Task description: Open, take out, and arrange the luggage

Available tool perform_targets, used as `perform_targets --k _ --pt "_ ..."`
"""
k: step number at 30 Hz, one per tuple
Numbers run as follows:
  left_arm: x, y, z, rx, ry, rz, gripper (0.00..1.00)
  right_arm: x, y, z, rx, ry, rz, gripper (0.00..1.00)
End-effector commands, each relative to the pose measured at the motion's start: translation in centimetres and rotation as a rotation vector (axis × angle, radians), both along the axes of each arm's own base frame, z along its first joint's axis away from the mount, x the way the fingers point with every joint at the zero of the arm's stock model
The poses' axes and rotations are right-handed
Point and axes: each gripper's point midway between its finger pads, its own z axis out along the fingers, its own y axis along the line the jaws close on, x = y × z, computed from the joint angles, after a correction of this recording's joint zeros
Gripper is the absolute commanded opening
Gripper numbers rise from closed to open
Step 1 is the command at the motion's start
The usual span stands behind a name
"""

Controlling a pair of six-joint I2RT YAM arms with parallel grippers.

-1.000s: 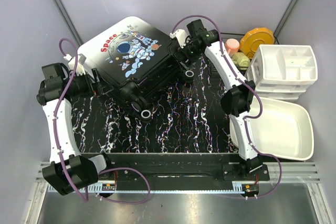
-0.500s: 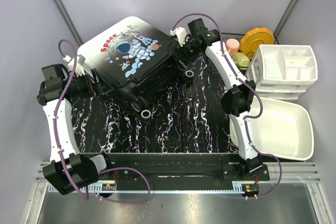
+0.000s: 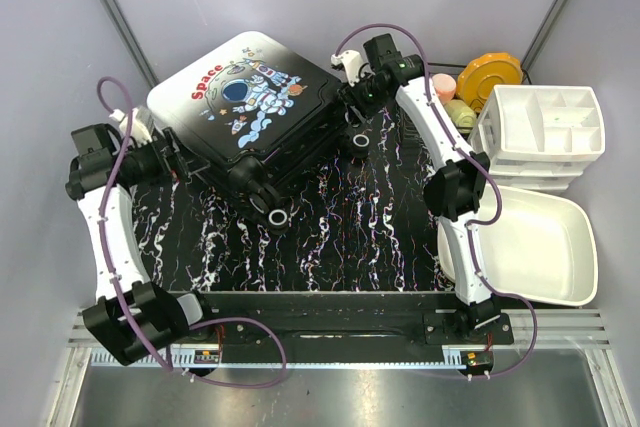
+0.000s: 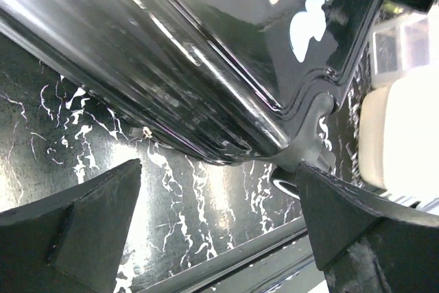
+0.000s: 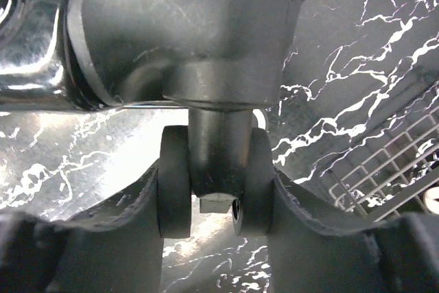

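Closing since a second ago, the right gripper [image 5: 216, 190] pinches a caster wheel [image 5: 175, 183] of the shut luggage [image 3: 245, 97], flat on the desk [image 3: 340, 217] far-left, long axis diagonal, wheels pointing near-right; left gripper [image 4: 216, 176] gapes unladen; white basin [image 3: 585, 247] sits right.

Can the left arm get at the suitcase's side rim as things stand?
Probably yes: the left gripper is open, with the suitcase rim just ahead between its fingers and nothing in the way. The right gripper grips a wheel on the other side.
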Motion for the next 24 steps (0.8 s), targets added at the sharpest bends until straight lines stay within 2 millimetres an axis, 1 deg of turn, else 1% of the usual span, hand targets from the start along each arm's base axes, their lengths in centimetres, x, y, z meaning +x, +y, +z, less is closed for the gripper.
perform_targets --k 1,2,3,5,6,7,8,9,10,11,12,13,14,15,16,17,18,19,20,21,22,23,24 --pt "1.5 1.8 1.2 -0.118 -0.030 0.094 0.99 0.2 -0.1 1.3 0.017 -0.032 -0.003 0.27" --pt "1.7 2.3 1.3 -0.124 -0.034 0.111 0.99 0.0 0.1 1.4 0.028 -0.026 0.002 0.16" --pt "1.9 2.8 1.3 -0.133 -0.035 0.130 0.99 -0.5 0.0 1.5 0.030 -0.015 -0.002 0.02" --pt "2.5 2.9 1.6 -0.156 -0.054 0.132 0.99 -1.3 0.2 1.7 0.055 0.010 -0.013 0.00" --pt "2.7 3.0 1.6 -0.163 -0.056 0.137 0.99 -2.2 -0.1 1.8 0.060 0.032 -0.023 0.00" --pt "3.4 3.2 1.6 -0.184 -0.064 0.146 0.99 -2.3 0.2 2.1 0.090 0.034 -0.052 0.00" --pt "3.8 3.4 1.5 -0.194 -0.068 0.149 0.99 -2.9 0.4 2.2 0.107 0.044 -0.057 0.00" --pt "4.2 3.6 1.5 -0.204 -0.075 0.154 0.99 -4.1 0.0 1.8 0.106 0.067 -0.070 0.00" --pt "5.2 3.9 1.4 -0.222 -0.085 0.162 0.99 -4.2 0.2 2.2 0.129 0.058 -0.091 0.00" --pt "5.7 4.2 1.2 -0.232 -0.087 0.167 0.99 -4.9 0.2 2.2 0.133 0.063 -0.097 0.00" --pt "6.2 4.4 1.2 -0.239 -0.093 0.170 0.99 -6.8 0.2 1.8 0.128 0.086 -0.094 0.00" --pt "7.1 4.8 1.5 -0.245 -0.110 0.175 0.99 -7.5 0.6 1.9 0.143 0.087 -0.101 0.00" --pt "7.9 5.1 0.6 -0.260 -0.089 0.175 0.99 -8.8 1.0 1.7 0.143 0.098 -0.089 0.00" --pt "8.6 5.2 0.3 -0.263 -0.080 0.173 0.99 -11.3 1.3 1.2 0.137 0.121 -0.069 0.00" --pt "9.4 5.4 1.0 -0.263 -0.096 0.166 0.99 -12.5 1.8 1.2 0.153 0.139 -0.075 0.00" --pt "10.3 5.6 0.1 -0.279 -0.068 0.161 0.99 -14.0 2.3 0.9 0.164 0.168 -0.068 0.00" --pt "11.0 5.2 0.0 -0.277 -0.066 0.143 0.99 -16.2 2.2 0.5 0.169 0.209 -0.072 0.00" --pt "11.9 5.3 0.9 -0.262 -0.090 0.135 0.98 -18.6 3.6 0.5 0.194 0.264 -0.059 0.00" --pt "12.5 5.1 0.9 -0.259 -0.090 0.119 0.98 -20.6 4.5 0.7 0.226 0.313 -0.028 0.03" --pt "13.6 4.4 0.1 -0.262 -0.071 0.097 0.98 -22.8 4.8 1.1 0.245 0.338 -0.005 0.11" --pt "14.7 4.5 0.9 -0.241 -0.095 0.089 0.97 -24.8 6.3 2.0 0.279 0.347 0.062 0.51" --pt "15.4 4.2 0.9 -0.239 -0.095 0.075 0.97 -26.4 6.9 3.0 0.322 0.372 0.122 0.70" --pt "16.5 3.5 -0.3 -0.248 -0.068 0.054 0.96 -27.2 6.9 4.6 0.357 0.360 0.152 0.86"
